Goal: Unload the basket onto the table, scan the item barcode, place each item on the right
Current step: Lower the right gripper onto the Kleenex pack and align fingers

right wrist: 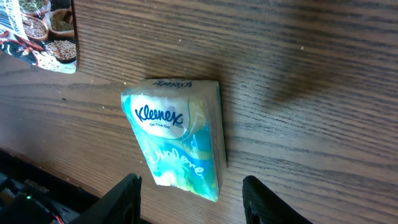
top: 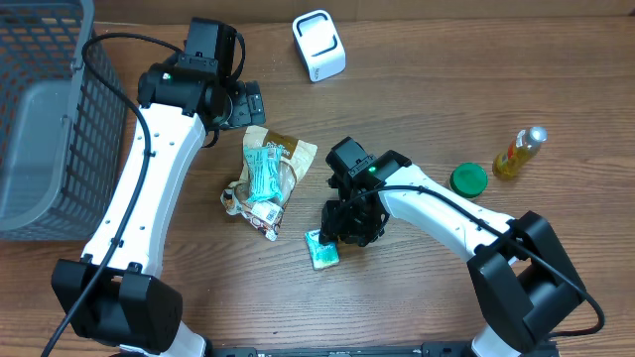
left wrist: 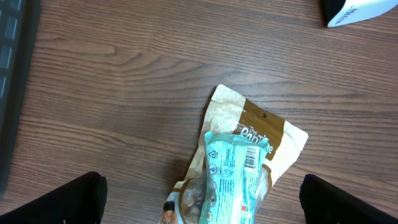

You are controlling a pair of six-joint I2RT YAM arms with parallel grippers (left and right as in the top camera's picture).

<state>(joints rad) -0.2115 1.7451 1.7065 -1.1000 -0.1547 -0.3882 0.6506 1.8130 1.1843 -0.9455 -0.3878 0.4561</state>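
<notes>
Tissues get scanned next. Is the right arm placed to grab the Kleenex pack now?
Probably yes: the right pincer hangs open over the pack, a finger either side; the snack bag lies clear of it.

A teal-and-white Kleenex tissue pack (right wrist: 177, 138) lies flat, logo up, well apart from the white scanner (top: 318, 46)

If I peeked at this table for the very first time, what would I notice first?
Two big white robot arms reaching over a wooden table would catch your eye first. The right gripper hangs open over a small blue-green Kleenex pack near the front, and a pile of crinkly snack bags lies in the middle, below the open left gripper. A grey basket sits at the left edge.
</notes>
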